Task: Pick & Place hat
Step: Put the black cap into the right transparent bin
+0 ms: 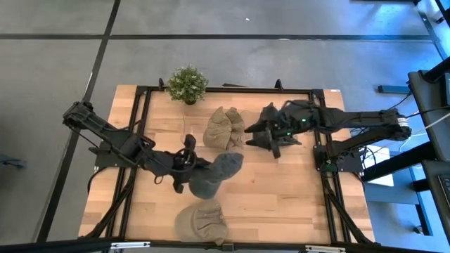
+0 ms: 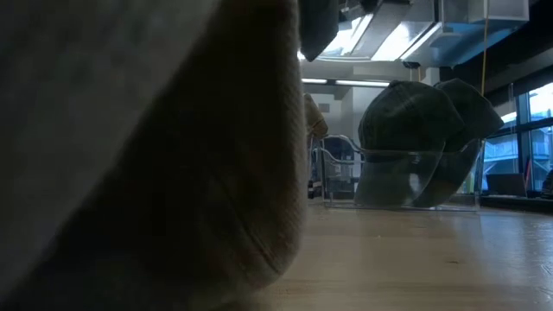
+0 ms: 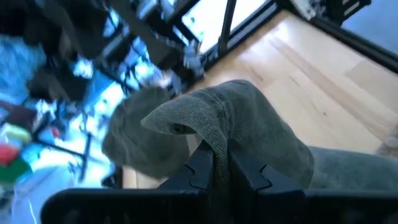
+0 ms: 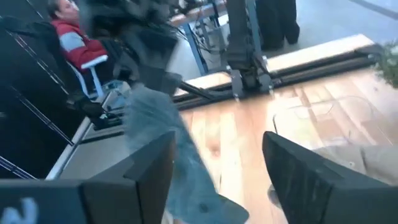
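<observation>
Left gripper: fingers clamped on the brim of the grey hat, which hangs beyond them above the desk. Right gripper: fingers apart, empty, waiting nearby. Keep your pinch firm; carry the hat slowly so it doesn't slip.

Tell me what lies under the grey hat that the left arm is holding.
The grey hat hangs from the left gripper, whose jaws are shut on its fabric. Bare wooden table shows around it; a tan hat lies nearer the front edge. Directly beneath is covered.
</observation>
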{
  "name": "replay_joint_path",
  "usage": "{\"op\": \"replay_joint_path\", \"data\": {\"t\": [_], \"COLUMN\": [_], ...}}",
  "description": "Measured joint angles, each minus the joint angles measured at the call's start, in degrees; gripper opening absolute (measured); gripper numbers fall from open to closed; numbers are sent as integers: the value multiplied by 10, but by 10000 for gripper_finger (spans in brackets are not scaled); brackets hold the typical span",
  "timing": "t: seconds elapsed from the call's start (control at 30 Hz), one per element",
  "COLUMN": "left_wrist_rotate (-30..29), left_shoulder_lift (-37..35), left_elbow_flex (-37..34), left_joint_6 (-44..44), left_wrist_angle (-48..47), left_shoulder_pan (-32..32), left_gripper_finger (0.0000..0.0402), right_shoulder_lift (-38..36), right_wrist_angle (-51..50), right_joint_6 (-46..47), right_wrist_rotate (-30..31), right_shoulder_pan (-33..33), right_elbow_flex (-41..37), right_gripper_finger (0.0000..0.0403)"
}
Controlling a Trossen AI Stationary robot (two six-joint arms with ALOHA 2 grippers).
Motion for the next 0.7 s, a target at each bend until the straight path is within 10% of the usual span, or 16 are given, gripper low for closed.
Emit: {"op": "replay_joint_path", "data": {"t": [0.33, 0.7], "left_wrist_rotate": [46, 48], "left_shoulder_lift": [0, 0], "left_elbow_flex": [0, 0], "left_joint_6": [19, 55], "left_wrist_angle": [23, 55], "left_shoulder_pan": [26, 27], "left_gripper_finger": [21, 22], "right_shoulder_lift": [76, 146], "right_wrist_angle": [104, 158], "right_joint_6": [-15, -15], "right_wrist_rotate": [-8, -154], "right_shoulder_pan": [0, 0], "right_elbow_flex": [0, -1], "right_gripper_finger": [314, 299]}}
